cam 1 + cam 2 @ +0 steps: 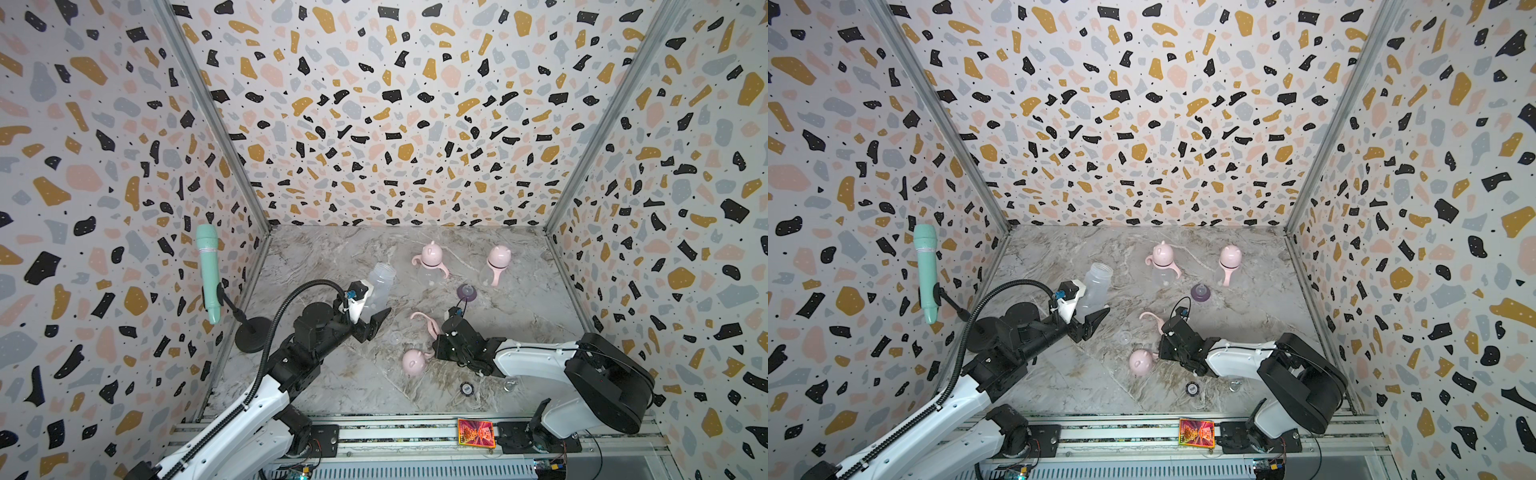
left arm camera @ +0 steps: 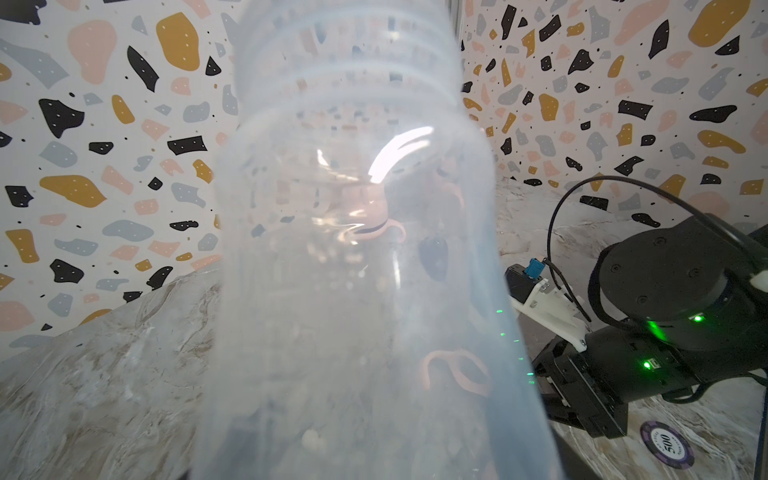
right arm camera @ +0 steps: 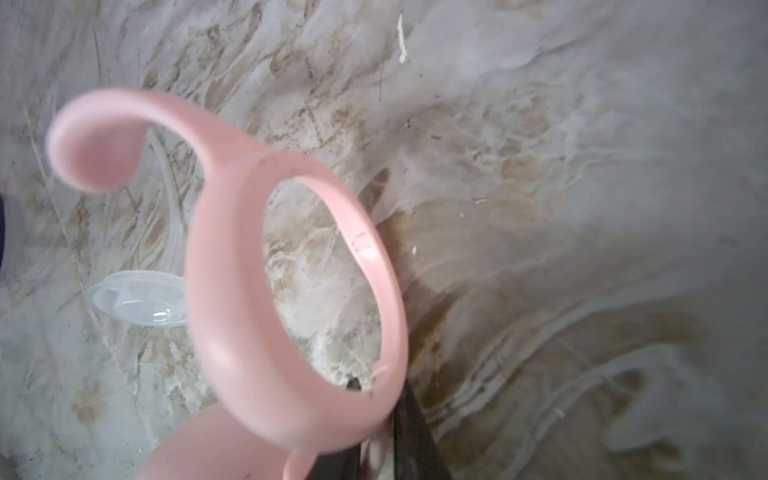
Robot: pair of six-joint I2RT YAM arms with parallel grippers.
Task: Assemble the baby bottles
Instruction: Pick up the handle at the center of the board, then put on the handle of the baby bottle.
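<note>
Gripping the bare clear bottle (image 1: pixel 380 280) around its lower body, the left tool (image 1: pixel 371 306) has its jaws spread to that width and clamped. It holds the bottle tilted above the tabletop (image 1: pixel 332 374) with the threaded mouth free, probably so a part can slip over the neck. The right tool (image 1: pixel 435 336) is pinched almost fully closed on the pink handle ring (image 3: pixel 216 270), seemingly by one handle, leaving the hoop clear. Relative to the purple teat collar (image 1: pixel 468 292), the ring sits just in front, toward the robot. The held bottle is well to its left, the loose pink dome cap (image 1: pixel 413 360) is farther forward, and two capped bottles (image 1: pixel 432 262) stand behind.
</note>
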